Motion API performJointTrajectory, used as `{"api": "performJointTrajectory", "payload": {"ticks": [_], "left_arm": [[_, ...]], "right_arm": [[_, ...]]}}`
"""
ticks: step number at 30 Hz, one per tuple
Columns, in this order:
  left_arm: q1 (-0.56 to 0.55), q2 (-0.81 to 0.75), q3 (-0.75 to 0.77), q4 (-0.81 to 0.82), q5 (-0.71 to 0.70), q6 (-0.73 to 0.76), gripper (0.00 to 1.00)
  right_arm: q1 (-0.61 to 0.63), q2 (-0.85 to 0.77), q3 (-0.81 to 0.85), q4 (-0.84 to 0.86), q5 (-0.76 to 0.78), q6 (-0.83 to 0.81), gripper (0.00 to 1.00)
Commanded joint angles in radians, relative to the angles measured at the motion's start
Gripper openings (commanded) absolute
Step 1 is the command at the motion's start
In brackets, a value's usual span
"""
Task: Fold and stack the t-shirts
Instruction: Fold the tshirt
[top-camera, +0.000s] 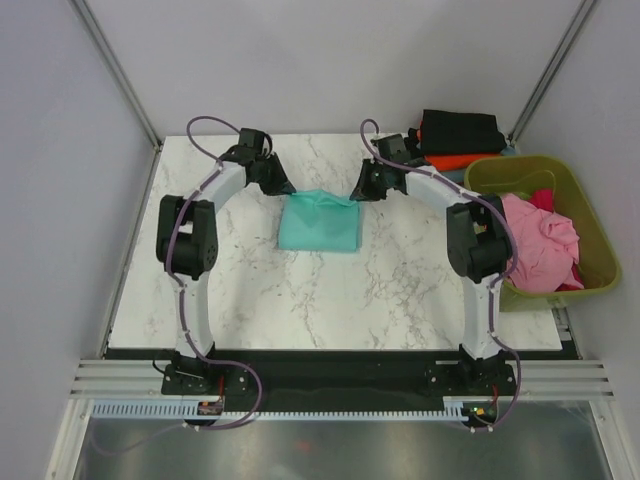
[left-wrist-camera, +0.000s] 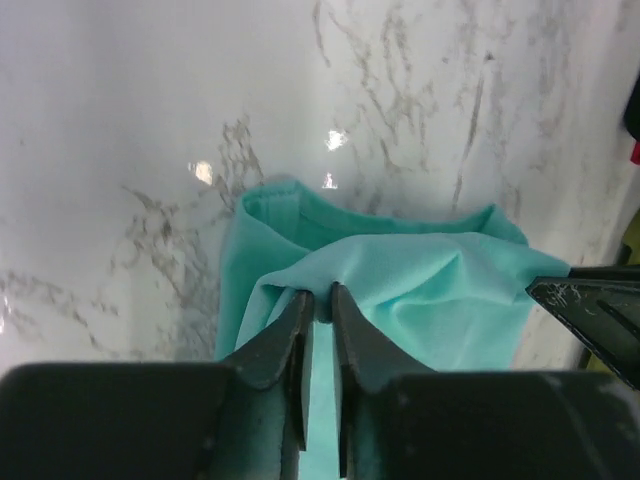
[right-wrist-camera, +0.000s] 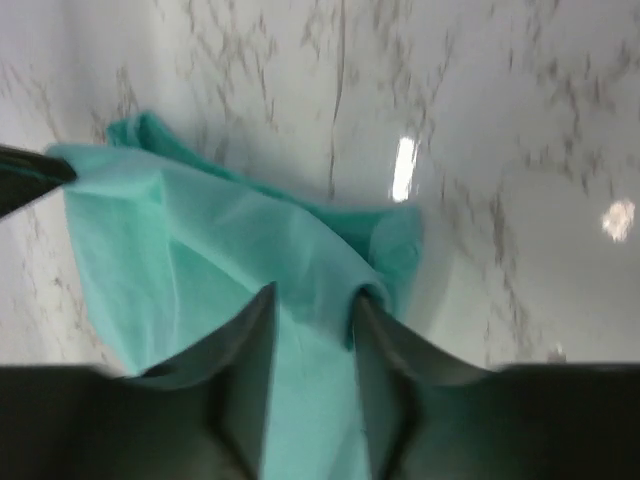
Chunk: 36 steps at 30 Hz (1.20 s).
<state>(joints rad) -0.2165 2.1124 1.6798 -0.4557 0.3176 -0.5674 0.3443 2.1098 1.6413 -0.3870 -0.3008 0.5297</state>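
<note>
Both jaws pinch the teal t-shirt (top-camera: 320, 222); a pink t-shirt (top-camera: 540, 240) fills the olive tub (top-camera: 520, 162).

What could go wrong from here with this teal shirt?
The left gripper pinches just a thin edge of the teal shirt, so it might slip out. The cloth bunches at the right gripper, so the fold may land crooked. The right arm sits close to the pink shirt and could snag it.
</note>
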Motion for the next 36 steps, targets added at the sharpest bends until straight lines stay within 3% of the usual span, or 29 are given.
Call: {"api": "performJointTrajectory", "payload": {"ticks": [1,2,5,8,13,16,17,20,30,36], "left_arm": [[0.04,0.156,0.195,-0.072,0.127,0.029,0.24],[0.045,0.196,0.239,-0.081,0.144,0.031,0.37],[0.051,0.299,0.447,-0.2,0.157,0.066,0.6],[0.058,0.285,0.554,-0.238,0.14,0.084,0.66],[0.077,0.155,0.526,-0.253,0.06,0.103,0.68],[0.066,0.049,0.44,-0.253,0.006,0.132,0.68],[0.06,0.028,0.414,-0.253,-0.006,0.142,0.67],[0.019,-0.058,0.283,-0.239,-0.02,0.167,0.66],[-0.067,-0.438,-0.23,-0.11,-0.024,0.161,0.64],[-0.067,-0.606,-0.304,-0.167,-0.002,0.227,0.64]], "right_arm": [[-0.01,0.149,0.261,-0.068,-0.024,-0.033,0.5],[-0.019,0.204,0.305,-0.116,-0.023,-0.036,0.62],[-0.043,0.23,0.416,-0.168,0.045,-0.036,0.79],[-0.07,0.172,0.456,-0.187,0.089,-0.039,0.83],[-0.065,0.018,0.341,-0.158,0.1,-0.092,0.84],[-0.045,-0.108,0.153,-0.032,-0.01,-0.096,0.79],[-0.028,-0.155,0.103,0.012,-0.109,-0.083,0.77],[0.01,-0.185,-0.046,0.243,-0.262,-0.012,0.72],[0.073,0.064,-0.153,0.618,-0.51,0.156,0.56],[0.073,0.194,-0.233,0.698,-0.509,0.176,0.5]]}}
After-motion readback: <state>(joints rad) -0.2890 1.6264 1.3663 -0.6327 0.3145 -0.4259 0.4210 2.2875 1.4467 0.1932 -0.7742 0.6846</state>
